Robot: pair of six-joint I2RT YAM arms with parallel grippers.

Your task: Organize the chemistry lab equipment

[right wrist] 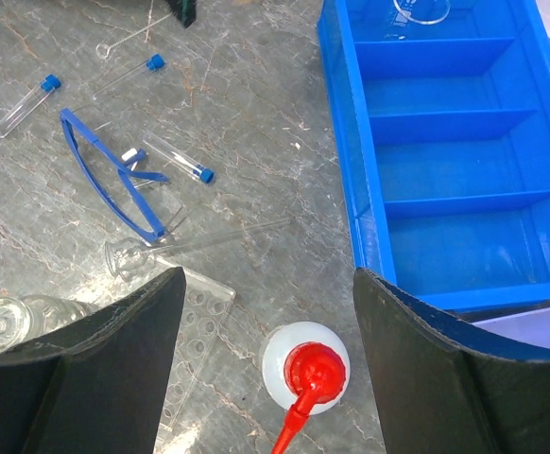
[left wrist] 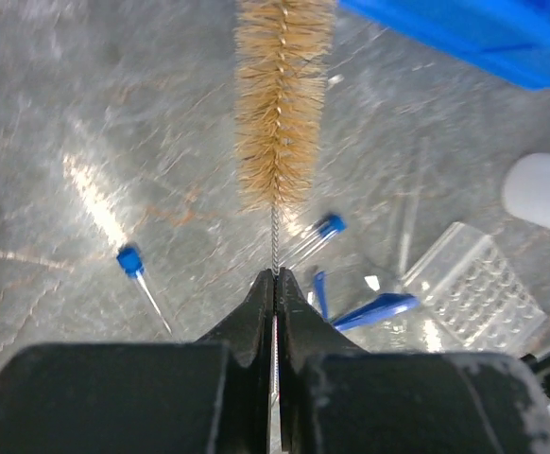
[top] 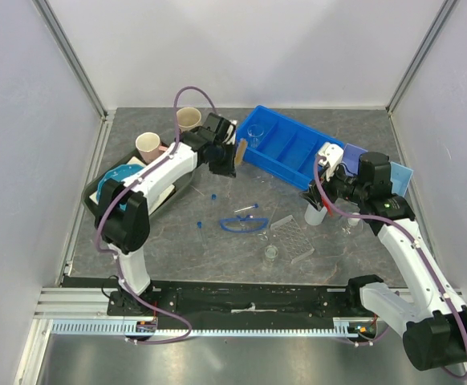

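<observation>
Back right on the table (top: 177, 249), blue divided tray (top: 286, 148), a clear beaker (top: 255, 132) in its far end compartment. Spread wide and empty, right gripper (right wrist: 267, 279) above the white squeeze bottle (right wrist: 305, 364), which stands upright just beside the tray. Pressed together on the wire stem of the thin brush (left wrist: 280, 104), left gripper (left wrist: 275, 284) near the tray's left end. Mid-table, blue-framed goggles (top: 245, 223), then clear tube rack (top: 291, 237), a small beaker (top: 271, 253) near it. Scattered around the goggles, blue-capped tubes (top: 249, 207).

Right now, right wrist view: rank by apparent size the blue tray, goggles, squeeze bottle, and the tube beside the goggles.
1. blue tray
2. goggles
3. squeeze bottle, seen top-down and nearer the lens, so its place against the goggles is unsure
4. tube
</observation>
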